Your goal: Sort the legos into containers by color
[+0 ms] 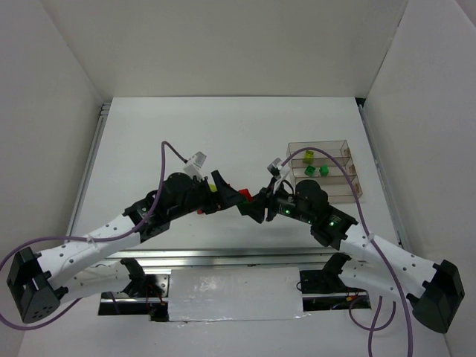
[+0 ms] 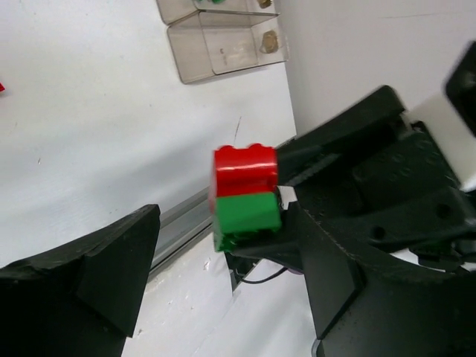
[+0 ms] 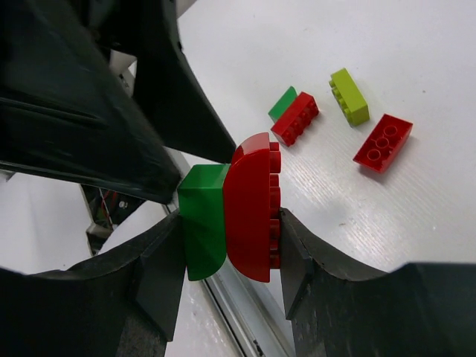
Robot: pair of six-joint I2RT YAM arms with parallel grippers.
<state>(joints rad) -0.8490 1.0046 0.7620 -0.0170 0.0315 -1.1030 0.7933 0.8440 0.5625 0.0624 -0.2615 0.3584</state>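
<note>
From above, my two arms meet in the middle of the table (image 1: 149,149). My left gripper (image 1: 223,190) and my right gripper (image 1: 260,202) point at each other, and a brick pair (image 1: 246,195) sits between them, in the air. The trays (image 1: 338,186) are off to my right, well apart from my grippers. One tray has a yellow-green brick (image 1: 306,156) in it. The next has two green bricks (image 1: 317,170).

My left camera shows the brick pair up close: a red brick stuck on a green one. My left fingers (image 2: 82,275) stand wide apart and hold nothing. The pair hangs between them.

My right camera shows my right fingers (image 3: 160,260) squeezing the pair tight, green on one side and red on the other. Below, loose bricks lie on the table: a flat red brick (image 3: 382,142), a loose yellow-green brick (image 3: 349,96), and a small red brick (image 3: 295,119) touching a green bit.

I think I am pulling the stuck pair apart. Next, my left gripper should close on the pair, and my right should then let go of it. Then each brick goes to its own colour's tray.
</note>
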